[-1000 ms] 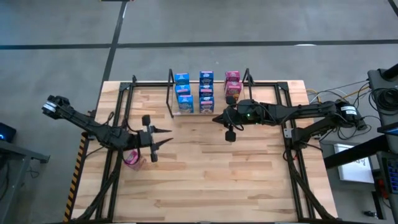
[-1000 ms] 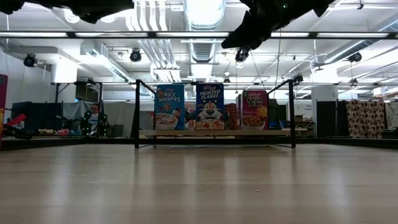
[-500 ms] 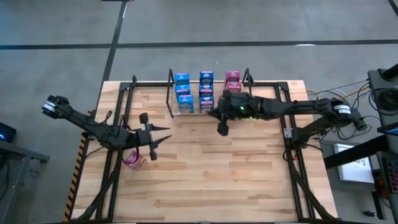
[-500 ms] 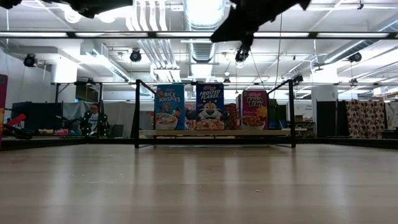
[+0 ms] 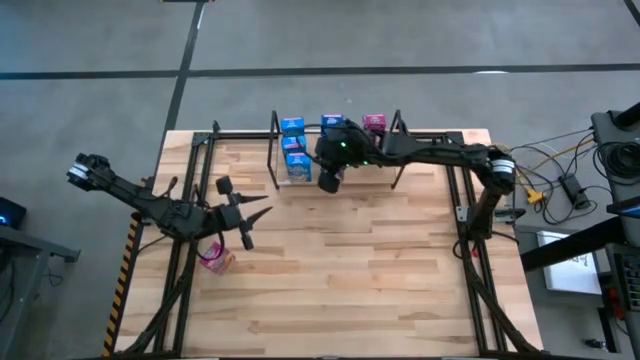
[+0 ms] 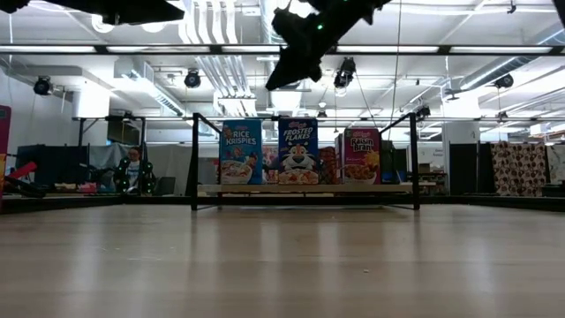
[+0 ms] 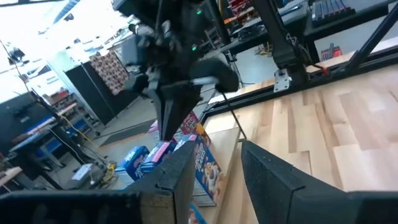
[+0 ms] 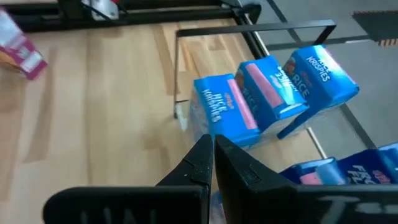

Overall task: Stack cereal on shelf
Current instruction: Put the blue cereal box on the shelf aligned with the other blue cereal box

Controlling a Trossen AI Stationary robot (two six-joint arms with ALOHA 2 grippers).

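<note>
I was working in a large industrial lab: ceiling ducts (image 6: 221,71) and strip lights (image 6: 287,13) filled the upper frame, equipment benches (image 6: 53,187) at left.

Evenly and brightly lit from overhead, with ceiling light panels (image 6: 287,13) blown out to white glare at twelve o'clock in the low view. Soft, faint shadows only on the pale wood table (image 5: 330,260), no hard edges. Motion blur and softness in the left wrist view, windows washed out toward ten o'clock; nearest table boards out of focus in the low view.
</note>
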